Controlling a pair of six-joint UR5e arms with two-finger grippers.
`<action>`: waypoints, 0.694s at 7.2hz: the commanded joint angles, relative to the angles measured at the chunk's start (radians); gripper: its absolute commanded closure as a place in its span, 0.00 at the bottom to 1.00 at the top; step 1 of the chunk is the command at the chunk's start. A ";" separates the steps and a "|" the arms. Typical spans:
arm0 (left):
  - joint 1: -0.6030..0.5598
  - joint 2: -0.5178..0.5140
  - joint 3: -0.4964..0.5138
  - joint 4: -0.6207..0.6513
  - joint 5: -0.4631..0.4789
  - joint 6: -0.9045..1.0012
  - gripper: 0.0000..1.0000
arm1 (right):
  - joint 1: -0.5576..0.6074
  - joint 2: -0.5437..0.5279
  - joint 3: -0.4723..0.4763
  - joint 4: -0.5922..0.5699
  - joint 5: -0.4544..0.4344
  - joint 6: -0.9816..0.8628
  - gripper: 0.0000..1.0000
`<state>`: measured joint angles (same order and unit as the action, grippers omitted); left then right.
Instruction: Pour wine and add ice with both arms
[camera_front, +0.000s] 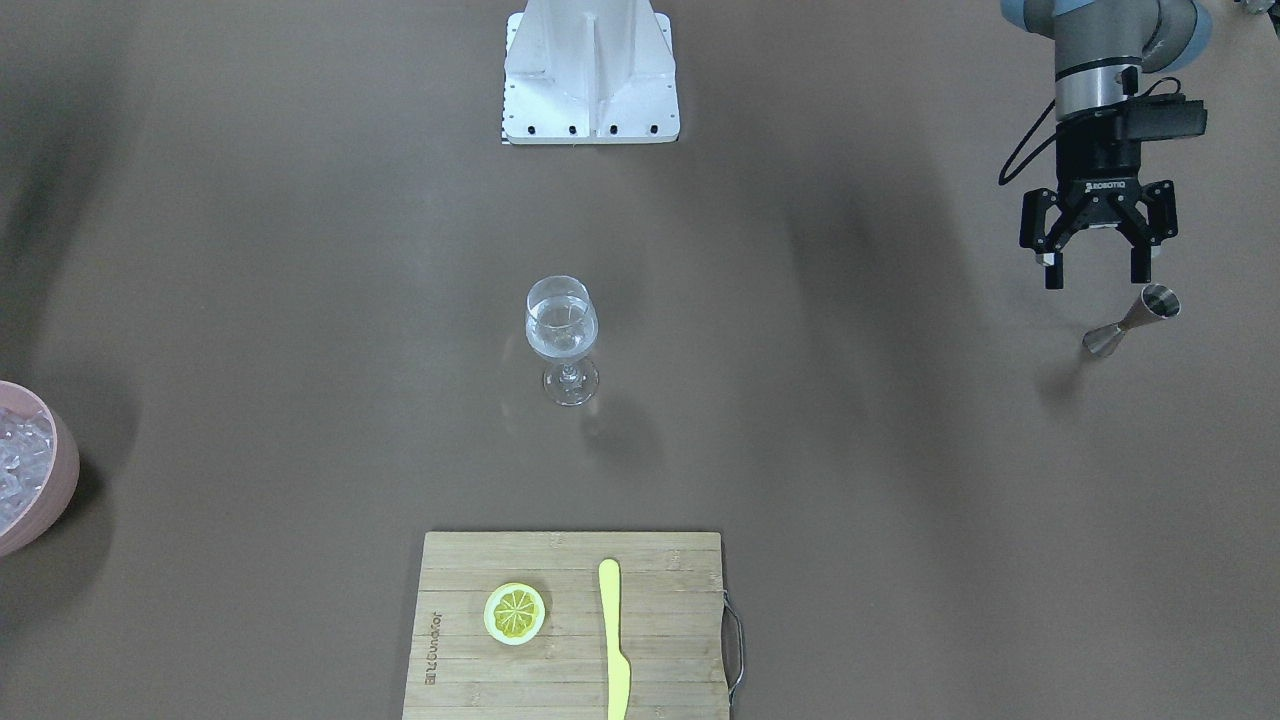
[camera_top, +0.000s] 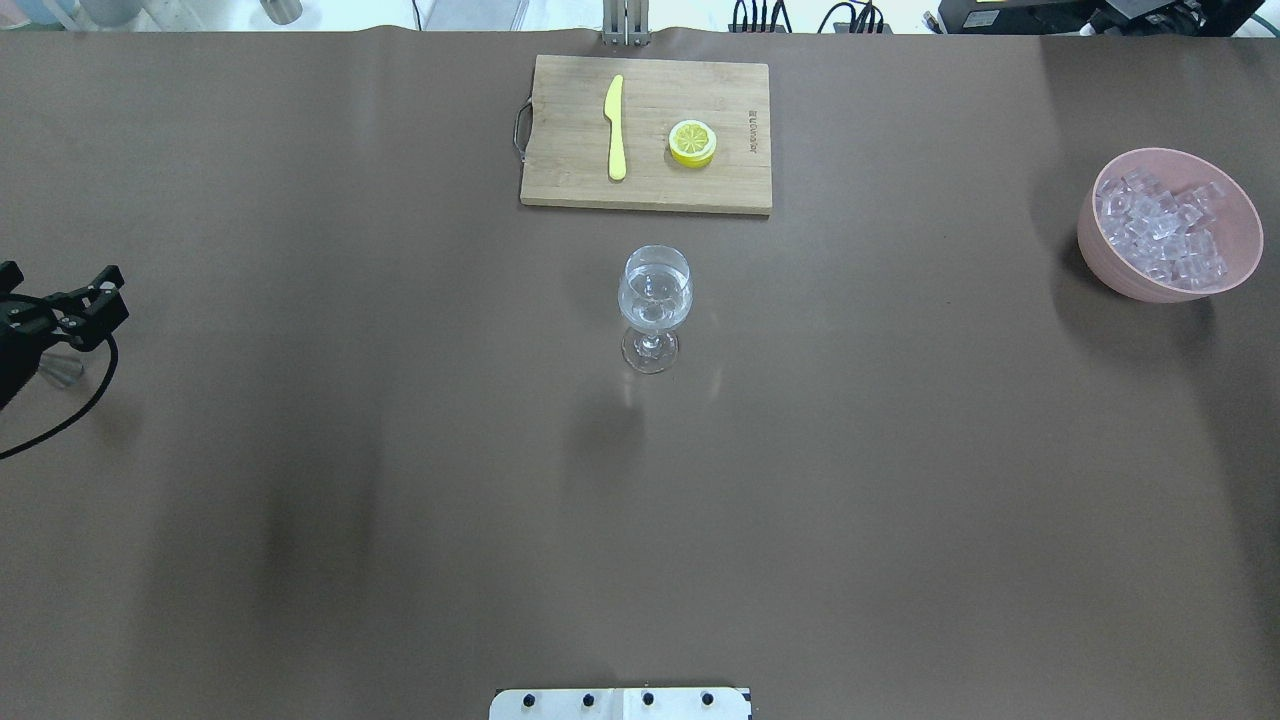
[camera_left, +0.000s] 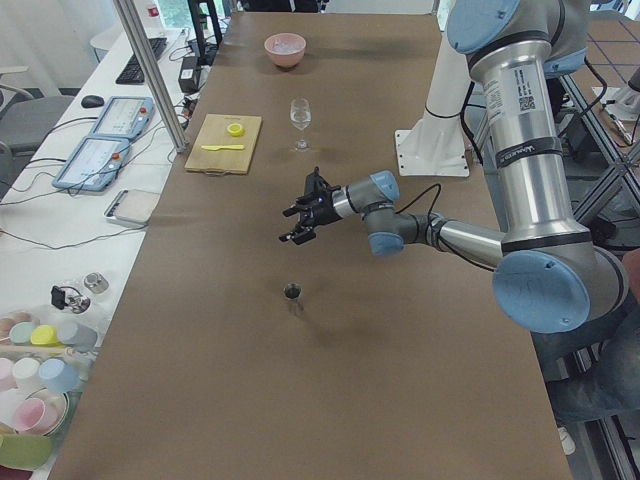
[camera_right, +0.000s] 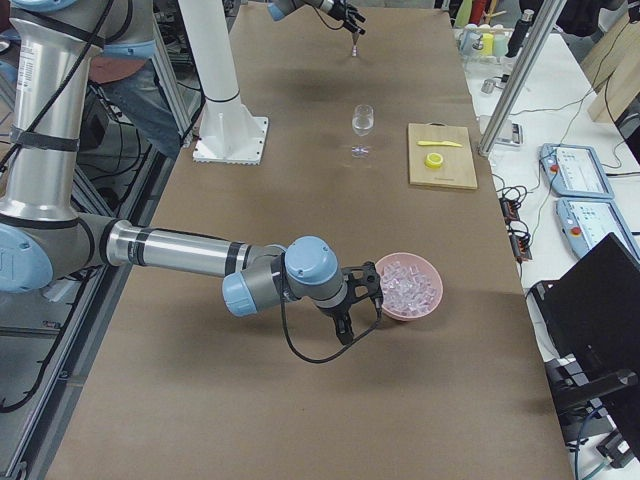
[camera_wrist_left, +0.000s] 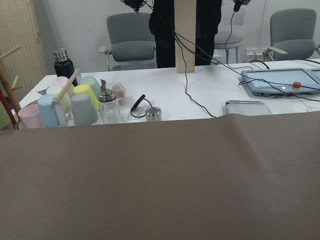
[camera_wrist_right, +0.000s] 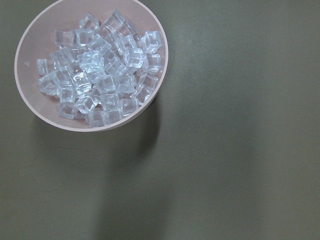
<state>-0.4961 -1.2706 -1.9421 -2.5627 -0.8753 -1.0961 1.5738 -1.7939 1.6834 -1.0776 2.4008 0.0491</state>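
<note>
A clear stemmed glass (camera_front: 562, 340) stands mid-table with wine (camera_front: 560, 338) low in its bowl. The ice (camera_wrist_right: 100, 75) fills a pink bowl (camera_top: 1100, 250) at the table's end on my right. My left gripper (camera_front: 1097, 272) hangs open and empty just above and behind the small steel jigger (camera_front: 1130, 322), which stands upright on the table. My right gripper (camera_right: 358, 325) points down beside the near side of the pink bowl (camera_right: 425, 305). It shows in the right side view, open and empty. The right wrist view looks straight down on the ice.
A bamboo cutting board (camera_top: 570, 170) with a yellow knife (camera_top: 615, 128) and a lemon slice (camera_top: 692, 142) lies beyond the glass. The white pedestal (camera_front: 590, 70) stands at the robot's edge. Cups and bottles (camera_wrist_left: 75, 105) sit on a white bench past the table's far edge, toward the left.
</note>
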 joint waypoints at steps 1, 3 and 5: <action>0.166 0.011 0.073 0.000 0.197 -0.120 0.02 | 0.000 -0.001 -0.001 -0.001 0.000 0.000 0.00; 0.241 0.098 0.152 -0.144 0.220 -0.235 0.02 | 0.000 0.001 -0.004 0.001 0.000 0.000 0.00; 0.301 0.103 0.251 -0.282 0.269 -0.238 0.02 | 0.000 0.004 -0.004 -0.001 -0.002 0.000 0.00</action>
<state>-0.2292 -1.1750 -1.7454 -2.7657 -0.6302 -1.3252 1.5739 -1.7919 1.6801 -1.0780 2.3997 0.0491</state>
